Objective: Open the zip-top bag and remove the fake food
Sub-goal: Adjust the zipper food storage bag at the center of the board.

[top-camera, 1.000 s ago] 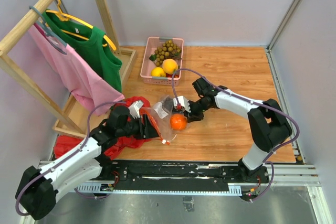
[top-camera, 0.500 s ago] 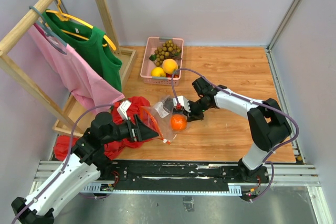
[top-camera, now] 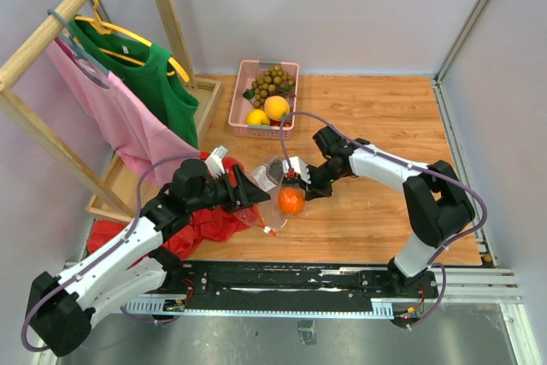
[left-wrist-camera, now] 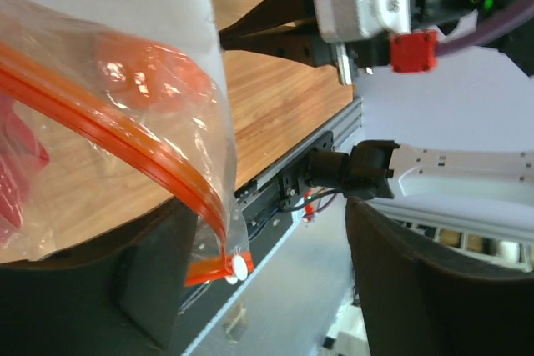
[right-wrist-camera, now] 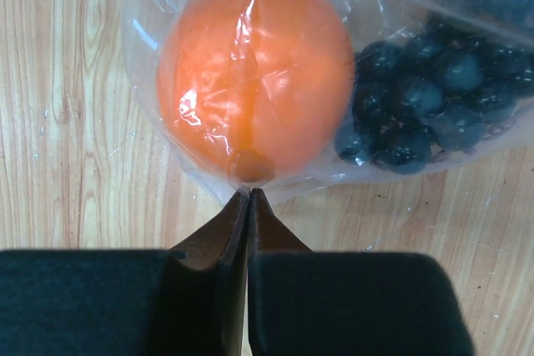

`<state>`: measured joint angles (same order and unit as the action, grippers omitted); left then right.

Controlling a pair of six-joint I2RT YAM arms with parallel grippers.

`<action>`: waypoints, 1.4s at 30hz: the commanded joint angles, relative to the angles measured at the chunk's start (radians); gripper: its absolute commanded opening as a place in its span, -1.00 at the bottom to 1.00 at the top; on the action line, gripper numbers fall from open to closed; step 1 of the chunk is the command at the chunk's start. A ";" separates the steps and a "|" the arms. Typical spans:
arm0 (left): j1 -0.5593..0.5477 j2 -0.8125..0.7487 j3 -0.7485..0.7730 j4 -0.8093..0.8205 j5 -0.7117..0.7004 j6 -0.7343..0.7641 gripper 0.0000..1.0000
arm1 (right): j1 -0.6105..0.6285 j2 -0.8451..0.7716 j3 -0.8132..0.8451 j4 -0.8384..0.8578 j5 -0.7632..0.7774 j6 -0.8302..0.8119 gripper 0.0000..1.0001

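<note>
At the far left a pink shirt (top-camera: 111,117) and a green shirt (top-camera: 158,83) are hanging from a wooden rack (top-camera: 51,32). Below them a red cloth (top-camera: 205,221) is lying crumpled on the table (top-camera: 385,126), partly under the left arm.

The left gripper (top-camera: 248,191) is reaching over the cloth to the left end of the zip-top bag (top-camera: 267,184). Its fingers (left-wrist-camera: 417,289) are standing wide apart and clamping nothing. The bag's orange-red zip strip (left-wrist-camera: 125,152) is running down between them, and the strip's corner with its white slider (left-wrist-camera: 239,267) is sitting just beside the lower-left finger.

The bag is lying on the wood near the middle of the table, between the two grippers. The orange fruit (top-camera: 291,200) is sitting inside it at the near side, and a dark purple bunch (right-wrist-camera: 417,114) is resting just beside the fruit under the same plastic.

Behind the bag, well apart from it, the pink basket (top-camera: 256,132) is holding a tan-brown bunch (top-camera: 272,83), a yellow lemon (top-camera: 257,117) and a yellow-orange fruit (top-camera: 276,108).

To the right of the bag the right gripper (top-camera: 297,179) is pointing at the bag's right side. In the right wrist view its fingers (right-wrist-camera: 334,302) are pressing tightly together, with no gap showing, and their tips are nipping the edge of the clear film directly below the orange fruit.
</note>
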<state>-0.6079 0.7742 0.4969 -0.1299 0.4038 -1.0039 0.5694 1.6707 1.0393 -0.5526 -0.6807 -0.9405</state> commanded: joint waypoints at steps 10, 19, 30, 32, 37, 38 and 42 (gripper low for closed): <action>-0.010 0.164 0.048 0.216 0.067 0.018 -0.82 | -0.145 -0.124 -0.033 -0.048 -0.062 0.013 -0.99; -0.009 0.188 0.042 0.304 0.215 0.052 -0.99 | -0.314 -0.228 -0.097 -0.049 -0.057 -0.023 -0.99; -0.009 0.310 -0.028 0.383 0.332 0.066 -0.57 | -0.336 -0.260 -0.137 -0.100 -0.148 -0.132 -0.58; -0.009 0.312 -0.025 0.374 0.343 0.070 -0.34 | -0.336 -0.265 -0.126 -0.135 -0.208 -0.184 -0.39; -0.009 0.256 0.011 0.218 0.307 0.146 0.09 | -0.334 -0.258 -0.088 -0.237 -0.334 -0.328 0.01; -0.009 0.235 0.020 0.170 0.284 0.175 0.21 | -0.333 -0.255 -0.076 -0.267 -0.356 -0.373 0.08; 0.012 0.123 0.074 -0.042 0.183 0.294 0.59 | -0.325 -0.226 -0.040 -0.398 -0.408 -0.549 0.23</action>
<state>-0.6113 0.9989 0.4950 0.0315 0.6685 -0.8440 0.2504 1.4288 0.9478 -0.7807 -0.9691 -1.2583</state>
